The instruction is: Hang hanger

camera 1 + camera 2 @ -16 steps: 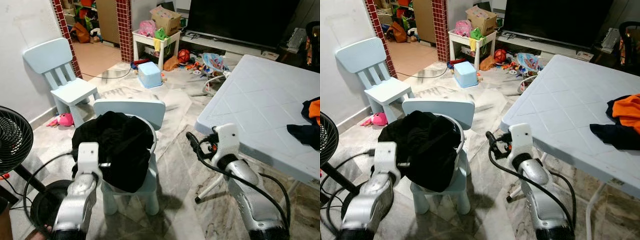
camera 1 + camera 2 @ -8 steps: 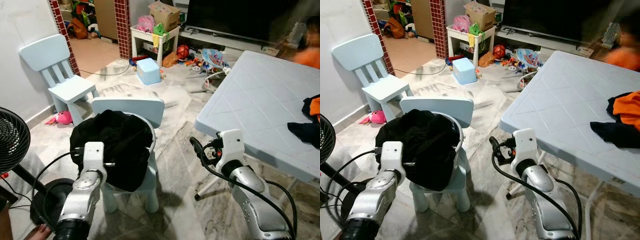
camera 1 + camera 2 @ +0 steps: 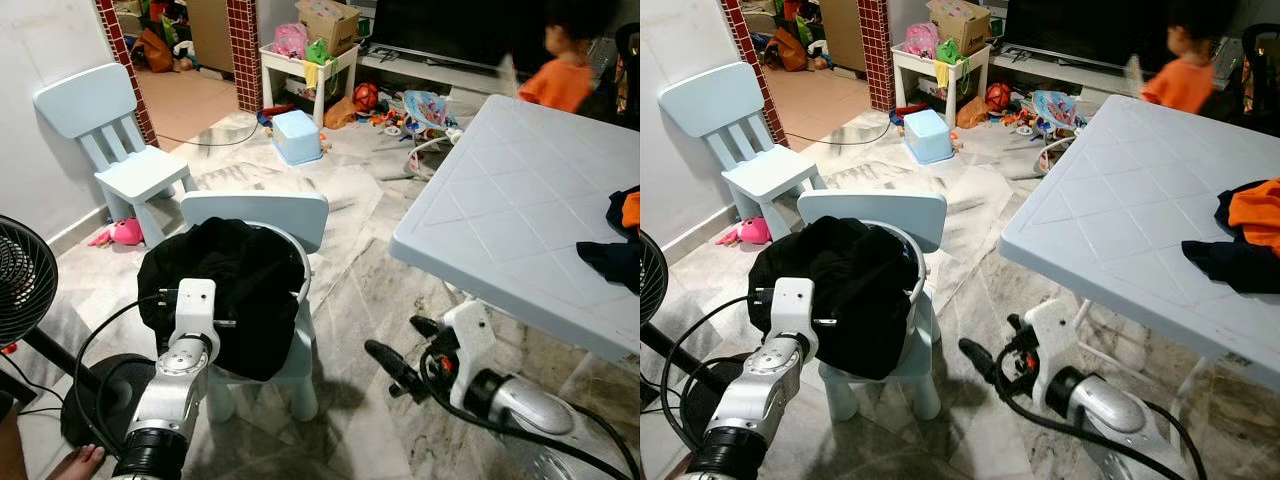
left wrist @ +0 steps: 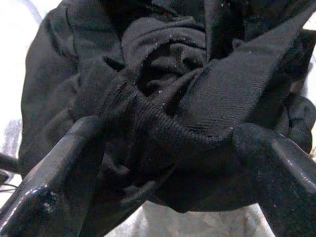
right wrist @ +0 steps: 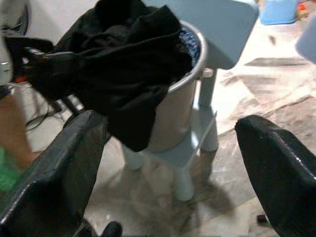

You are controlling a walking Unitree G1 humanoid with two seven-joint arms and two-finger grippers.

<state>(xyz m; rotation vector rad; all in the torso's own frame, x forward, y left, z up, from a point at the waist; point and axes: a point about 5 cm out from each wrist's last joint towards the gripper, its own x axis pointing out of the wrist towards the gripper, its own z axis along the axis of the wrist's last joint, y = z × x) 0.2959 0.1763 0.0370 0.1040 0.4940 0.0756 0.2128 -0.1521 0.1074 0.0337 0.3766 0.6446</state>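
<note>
A small pale-blue chair [image 3: 890, 215] stands on the marble floor [image 3: 980, 290]. On its seat sits a metal basin [image 3: 912, 285], heaped with black clothing [image 3: 850, 290] that spills over the rim. The left arm [image 3: 765, 375] reaches up against the clothing; its fingers are hidden. The right gripper [image 3: 992, 362] hangs low, right of the chair, fingers spread. Further right stands a light-blue table [image 3: 1120, 215] bearing orange and dark garments [image 3: 1245, 240]. Beyond the chair a second blue chair [image 3: 735, 140] stands by the wall. Beyond the table, a person in an orange top [image 3: 1185, 75], blurred.
</note>
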